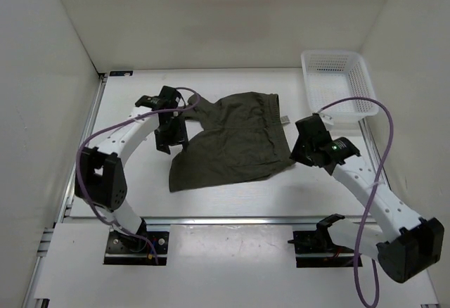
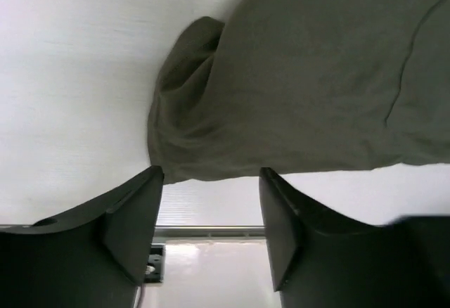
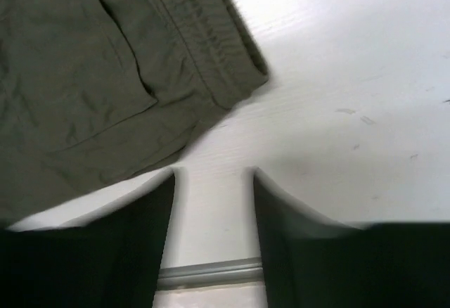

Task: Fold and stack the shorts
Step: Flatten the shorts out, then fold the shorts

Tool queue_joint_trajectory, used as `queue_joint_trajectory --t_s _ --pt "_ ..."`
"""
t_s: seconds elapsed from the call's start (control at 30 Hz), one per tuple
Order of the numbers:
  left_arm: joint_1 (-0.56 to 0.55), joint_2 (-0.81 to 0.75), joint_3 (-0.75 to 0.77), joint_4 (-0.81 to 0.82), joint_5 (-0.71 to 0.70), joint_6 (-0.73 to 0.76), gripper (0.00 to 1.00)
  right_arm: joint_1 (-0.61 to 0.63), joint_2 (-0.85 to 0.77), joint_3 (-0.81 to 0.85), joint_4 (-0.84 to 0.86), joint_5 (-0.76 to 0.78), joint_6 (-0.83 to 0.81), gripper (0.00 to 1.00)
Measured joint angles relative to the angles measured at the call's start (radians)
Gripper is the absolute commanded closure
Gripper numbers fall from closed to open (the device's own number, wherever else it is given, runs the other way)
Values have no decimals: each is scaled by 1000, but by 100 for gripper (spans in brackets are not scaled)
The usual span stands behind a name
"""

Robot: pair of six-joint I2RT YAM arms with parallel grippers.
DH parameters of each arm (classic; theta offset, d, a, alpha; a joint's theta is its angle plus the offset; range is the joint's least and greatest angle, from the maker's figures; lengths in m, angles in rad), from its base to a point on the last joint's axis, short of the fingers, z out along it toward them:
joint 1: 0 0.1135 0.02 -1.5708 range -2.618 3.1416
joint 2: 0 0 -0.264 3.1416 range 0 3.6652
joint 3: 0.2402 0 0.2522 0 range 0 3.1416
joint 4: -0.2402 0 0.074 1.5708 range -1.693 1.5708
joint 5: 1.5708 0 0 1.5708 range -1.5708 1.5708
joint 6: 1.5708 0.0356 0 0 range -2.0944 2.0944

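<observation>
- Shorts [image 1: 235,139]: dark olive and wrinkled, lying spread out on the white desk [image 1: 232,199] between the two arms.
- Left tool [image 1: 169,139]: at the left edge of the shorts. In the left wrist view its jaws stand wide apart with nothing between them [image 2: 211,174], and a bunched fold of the shorts [image 2: 302,76] lies just past the fingertips [image 2: 137,213].
- Right tool [image 1: 299,150]: at the right edge of the shorts. In the right wrist view its jaws are parted and empty [image 3: 213,176] over bare desk [image 3: 351,76], and the gathered waistband corner of the shorts [image 3: 126,76] lies near, up and to the left.
- White mesh basket [image 1: 337,83]: at the far right corner of the desk, apart from the shorts.
</observation>
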Motion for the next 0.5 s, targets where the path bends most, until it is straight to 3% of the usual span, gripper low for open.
queue_joint_trajectory --t_s 0.03,0.07,0.1,0.17,0.27,0.3,0.33,0.37,0.4,0.5 --pt "0 -19 0 4 -6 -7 58 0 -28 2 -10 21 13 81" --pt "0 -47 0 5 -15 -16 67 0 -58 5 -18 37 20 86" --pt "0 -80 -6 8 -21 -19 72 0 -92 6 -23 53 31 94" --pt "3 -176 -68 37 -27 -38 72 0 -162 5 -43 78 47 95" --pt "8 -332 -227 49 -7 -85 47 0 -236 -21 -52 81 70 93" --pt "11 -379 -296 60 13 -110 31 0 -253 -41 -56 75 79 91" --pt "13 -412 -363 65 34 -136 22 0 -263 -66 -60 66 89 89" --pt "14 -429 -422 79 59 -162 19 0 -266 -94 -65 50 103 87" --pt "14 -438 -484 97 86 -195 3 0 -266 -120 -70 35 114 84" --pt "14 -414 -597 128 135 -266 1 0 -244 -185 -71 -8 150 60"
